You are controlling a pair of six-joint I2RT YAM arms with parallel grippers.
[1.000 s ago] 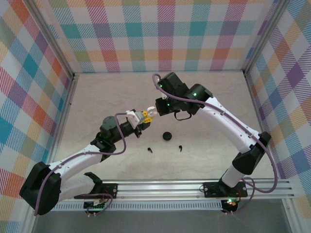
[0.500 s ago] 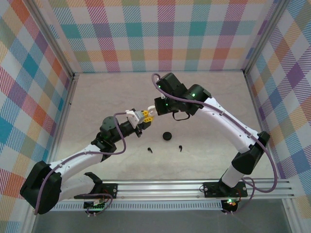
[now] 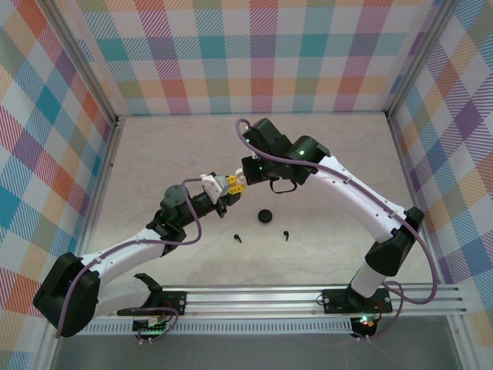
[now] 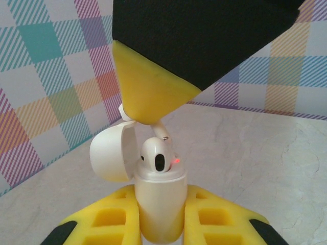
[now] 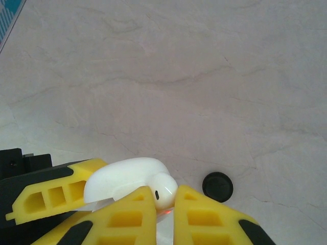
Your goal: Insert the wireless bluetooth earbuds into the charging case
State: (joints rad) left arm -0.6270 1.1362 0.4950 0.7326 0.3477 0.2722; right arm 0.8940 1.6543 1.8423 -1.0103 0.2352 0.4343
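Left wrist: red light [image 4: 176, 161], white earbud [image 4: 158, 155], case [image 4: 159, 204]; overhead: black earbuds [image 3: 238, 237].

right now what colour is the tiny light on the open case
Red: the light at the white case rim, clearest in the left wrist view.

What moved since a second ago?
The right arm swung a little to the left, and the left gripper shifted slightly right, toward it. It keeps holding the open white case, and the right gripper stays at the white earbud on top. Nothing was grabbed or dropped. The black earbuds and round black case stayed put on the table.
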